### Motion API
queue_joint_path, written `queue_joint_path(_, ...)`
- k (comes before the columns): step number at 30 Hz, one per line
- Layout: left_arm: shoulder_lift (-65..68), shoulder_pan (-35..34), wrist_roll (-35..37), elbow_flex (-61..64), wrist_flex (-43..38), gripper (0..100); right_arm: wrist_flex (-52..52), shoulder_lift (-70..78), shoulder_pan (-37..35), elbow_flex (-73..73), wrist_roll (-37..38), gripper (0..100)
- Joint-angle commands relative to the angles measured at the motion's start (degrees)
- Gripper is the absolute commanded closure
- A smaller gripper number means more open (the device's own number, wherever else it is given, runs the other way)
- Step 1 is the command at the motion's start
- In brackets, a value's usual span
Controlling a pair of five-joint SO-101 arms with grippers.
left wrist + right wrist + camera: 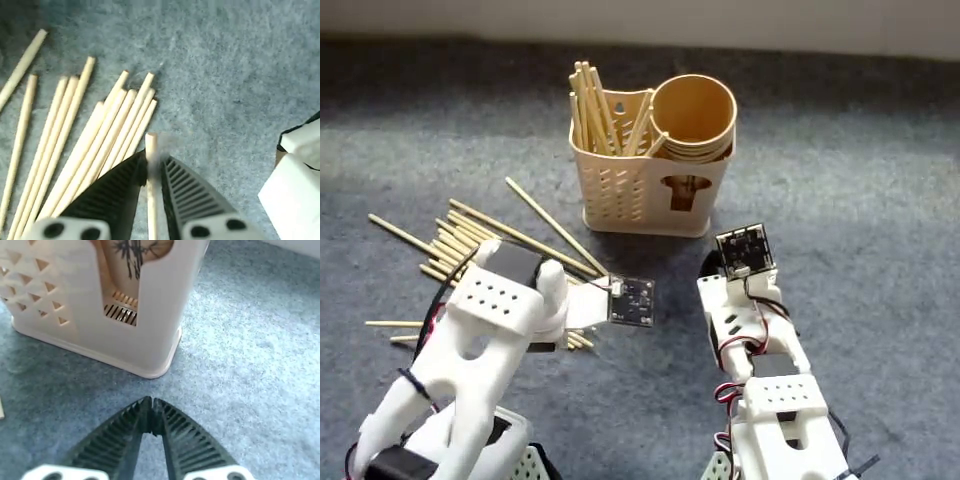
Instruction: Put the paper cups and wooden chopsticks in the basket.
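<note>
One chopstick [150, 143] pinched in left end effector [153, 161], cups [694, 116] in basket [620, 192]

Soft, even daylight falls on the grey mat [860, 200], brightest across its middle, with a dark band along its far edge. The basket [645, 185] casts a faint shadow at its near foot. Darker shadow pools beneath each arm [470, 340].

Surface: grey, carpet-like table cover [860, 180].
Standing on it: one cream slotted basket [620, 195], upright.
Lying on it: loose wooden chopsticks [445, 245], a fanned heap to the near left of the basket. One single stick [555, 228] lies nearest the basket's left corner, not touching it.
</note>
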Motion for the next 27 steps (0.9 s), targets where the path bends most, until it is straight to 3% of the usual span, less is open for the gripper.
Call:
queue_joint_path(1, -6.0, 0.8, 4.0, -2.9, 0.8, 99, 0.0, -1.2, 0.4, -0.7, 0.4, 97.5)
queue_joint_path(19, -17.4, 0.9, 26.2, -13.3, 0.4, 99, 0.0, -0.9, 0.4, -0.7, 0.4, 97.5)
queue_joint_path(27, -21.4, 0.5, 35.9, -17.6, -4.1, 99, 0.0, -0.9, 0.4, -0.7, 0.4, 97.5)
